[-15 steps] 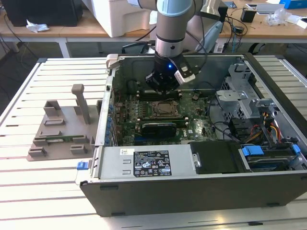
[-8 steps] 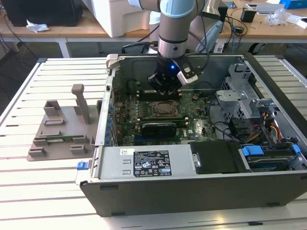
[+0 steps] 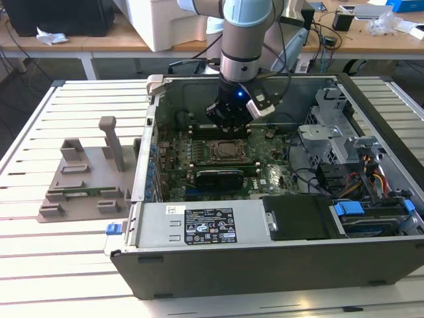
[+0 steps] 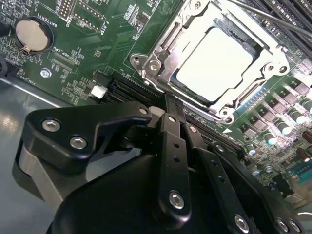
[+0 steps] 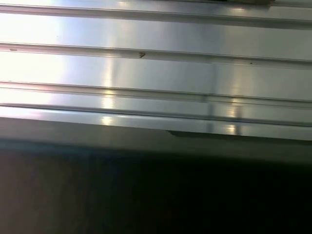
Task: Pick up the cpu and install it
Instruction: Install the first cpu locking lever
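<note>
Claw (image 4: 168, 100) fingers pressed together, empty, beside the socketed cpu (image 4: 214, 63).

white label (image 3: 209, 225) | print too small to read

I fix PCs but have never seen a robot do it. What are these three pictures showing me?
The exterior view looks from outside at a robot arm reaching down into an open computer case lying on a slatted metal table. Its gripper hangs just above the motherboard. A grey holder sits beside the case, on the exterior view's left. The wrist views come from cameras riding on the arm. The second wrist view looks past the black gripper at the cpu, which lies in its socket. The first wrist view shows bright metal slats.
</note>
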